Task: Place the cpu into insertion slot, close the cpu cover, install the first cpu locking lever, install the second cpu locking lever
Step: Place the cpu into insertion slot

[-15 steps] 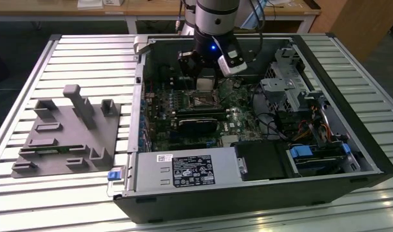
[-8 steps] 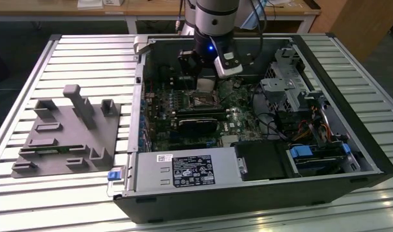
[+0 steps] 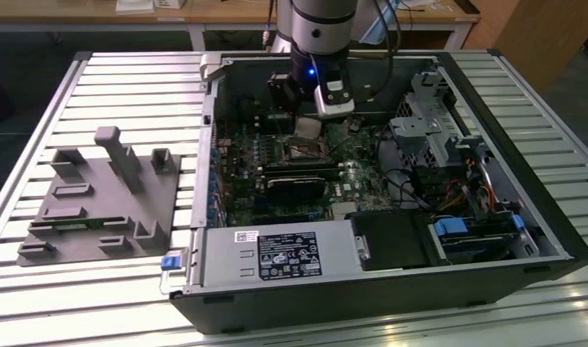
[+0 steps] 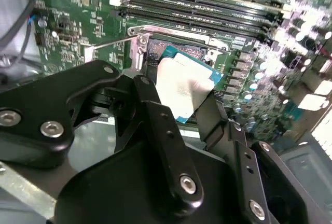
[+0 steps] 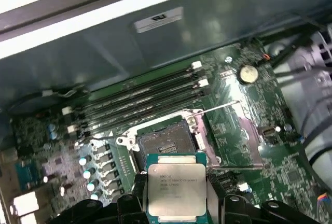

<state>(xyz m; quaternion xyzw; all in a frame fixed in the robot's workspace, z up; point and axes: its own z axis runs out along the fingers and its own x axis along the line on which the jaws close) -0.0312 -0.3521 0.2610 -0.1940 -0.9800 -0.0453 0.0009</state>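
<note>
just above the slot (image 5: 163, 143), the gripper (image 5: 176, 211) is clenched on the cpu (image 5: 177, 185), a finger on each of two opposite edges, and the chip hangs clear of the socket. beside the slot the cover (image 5: 201, 137) stands swung open. the slot's dark centre lies bare on the green board (image 5: 270, 99).

Slatted metal table (image 3: 130, 94), wooden desk (image 3: 72, 16) behind, perhaps dark floor (image 3: 24, 54).
</note>
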